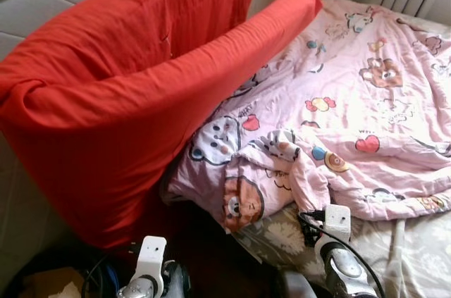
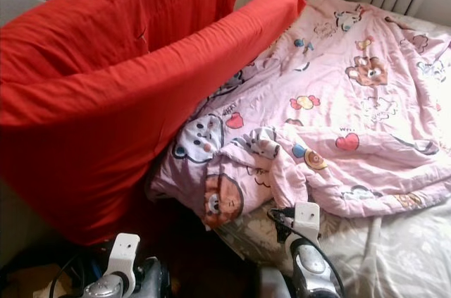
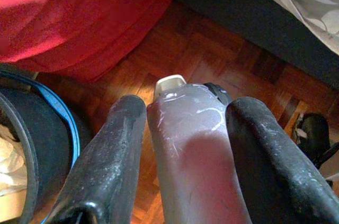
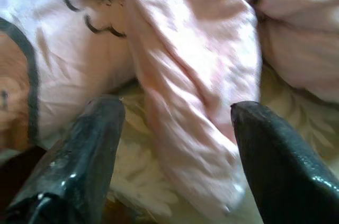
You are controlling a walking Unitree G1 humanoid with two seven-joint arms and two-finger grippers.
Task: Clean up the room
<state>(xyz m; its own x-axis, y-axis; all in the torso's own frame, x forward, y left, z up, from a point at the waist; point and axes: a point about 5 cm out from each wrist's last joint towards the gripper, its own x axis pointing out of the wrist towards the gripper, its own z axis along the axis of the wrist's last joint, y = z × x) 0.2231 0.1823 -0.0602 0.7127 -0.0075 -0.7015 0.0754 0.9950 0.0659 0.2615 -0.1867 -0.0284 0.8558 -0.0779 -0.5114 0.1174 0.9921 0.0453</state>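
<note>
Bedside scene, head and wrist cameras. A pink cartoon-print quilt (image 1: 352, 108) lies rumpled across the bed (image 1: 416, 256), its near corner bunched at the bed's edge beside a large red cushion (image 1: 120, 101) that leans against the wall. The right gripper (image 4: 175, 123) hangs just before this bunched corner with its fingers (image 4: 79, 155) spread apart; a rolled fold of the quilt runs forward between them, its long axis roughly in line with the fingers, over the pale flowered sheet (image 4: 137, 171). No contact between the fingers and the fold is visible. The left gripper (image 3: 180, 123) is held low over the wooden floor (image 3: 212, 60), its fingers apart and empty, with a grey part of the robot itself showing between them. A dark bin with a blue rim (image 3: 37, 144) stands beside it on the floor. Judgement: the right arm is the nearer to the quilt and both arms are free; the coming move likely turns on closing across the fold where it passes between the fingers.
</note>
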